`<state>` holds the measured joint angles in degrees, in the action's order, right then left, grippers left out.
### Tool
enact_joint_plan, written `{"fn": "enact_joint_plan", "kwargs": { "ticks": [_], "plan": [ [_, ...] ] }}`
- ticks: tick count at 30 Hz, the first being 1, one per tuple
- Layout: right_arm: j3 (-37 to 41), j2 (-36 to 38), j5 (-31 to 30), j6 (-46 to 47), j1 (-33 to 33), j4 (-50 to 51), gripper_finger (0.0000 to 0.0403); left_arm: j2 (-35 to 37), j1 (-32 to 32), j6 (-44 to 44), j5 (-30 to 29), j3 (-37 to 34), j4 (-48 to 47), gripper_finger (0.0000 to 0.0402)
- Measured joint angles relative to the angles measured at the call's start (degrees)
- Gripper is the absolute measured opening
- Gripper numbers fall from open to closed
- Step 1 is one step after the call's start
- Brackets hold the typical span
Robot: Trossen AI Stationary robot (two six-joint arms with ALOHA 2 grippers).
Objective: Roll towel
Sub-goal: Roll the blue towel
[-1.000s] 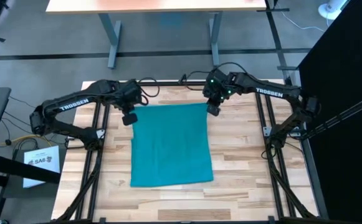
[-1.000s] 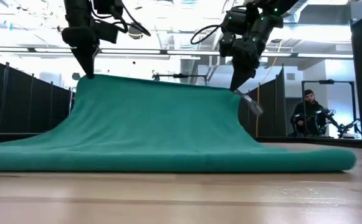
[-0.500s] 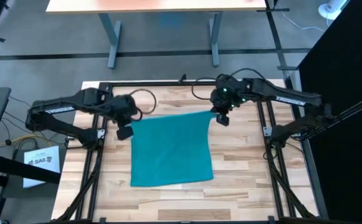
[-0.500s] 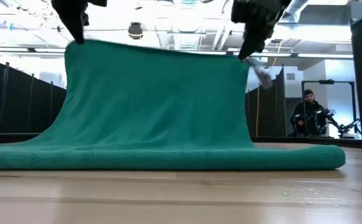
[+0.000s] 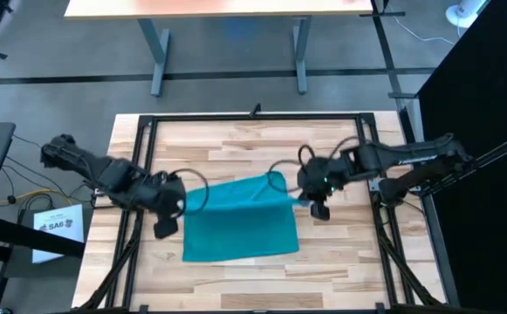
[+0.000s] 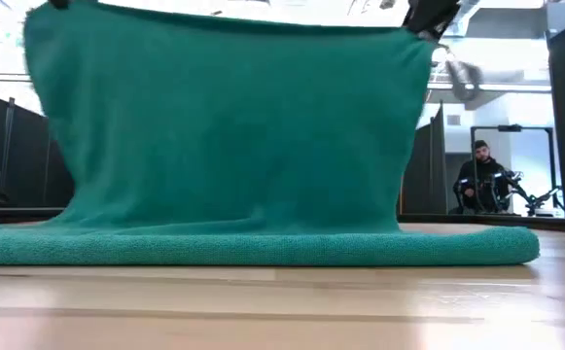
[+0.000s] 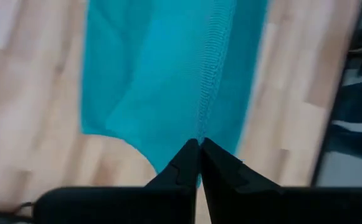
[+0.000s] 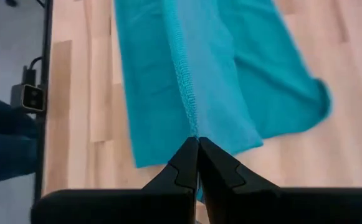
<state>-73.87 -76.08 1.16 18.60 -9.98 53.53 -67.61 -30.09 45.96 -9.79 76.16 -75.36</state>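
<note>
Surface: pale wood-plank counter inside a black frame, grey floor around it.
Left end effector: fingers pressed together on one lifted corner of the towel, the hemmed edge running straight out from the tips in the left wrist view; in the high view it sits at the towel's left side, over the counter's left part.
Right end effector: fingers closed on the other lifted corner, hem leading away from the tips; in the high view it sits just off the towel's right edge.
Towel: teal, plain. Its far edge is held up between the two arms and drawn over the rest, so the high view shows a short band with a fold along its top. In the low view it hangs as a wide curtain from the top of the picture, while its near edge lies flat on the wood.
Fold: probably doubled over itself, though the low view hides the back layer.
Background: person seated far off behind the counter, at right in the low view.
</note>
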Motion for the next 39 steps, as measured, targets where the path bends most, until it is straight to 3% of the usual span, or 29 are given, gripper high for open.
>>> {"fn": "enact_joint_plan", "kwargs": {
  "ticks": [9,18,25,29,39],
  "plan": [
    [0.0,-2.8,-9.0,15.1,-13.8,-4.7,0.0,-6.3,-16.3,12.4,-4.8,0.0,3.3,0.0],
    [0.0,-12.1,-9.5,25.3,-23.8,-9.5,0.0,-17.1,-26.4,17.9,-6.6,-0.1,9.8,0.0],
    [0.0,-16.2,-10.6,34.9,-31.6,-18.1,0.0,-22.4,-32.2,22.2,-8.9,0.0,25.5,0.0],
    [-0.1,-16.0,-13.5,40.9,-35.5,-19.9,0.0,-23.9,-33.6,23.9,-9.1,0.2,29.5,0.0],
    [-7.7,-16.0,-15.7,42.6,-41.0,-19.8,0.0,-24.2,-34.0,20.4,-6.9,9.0,45.5,0.0]
  ]
}}
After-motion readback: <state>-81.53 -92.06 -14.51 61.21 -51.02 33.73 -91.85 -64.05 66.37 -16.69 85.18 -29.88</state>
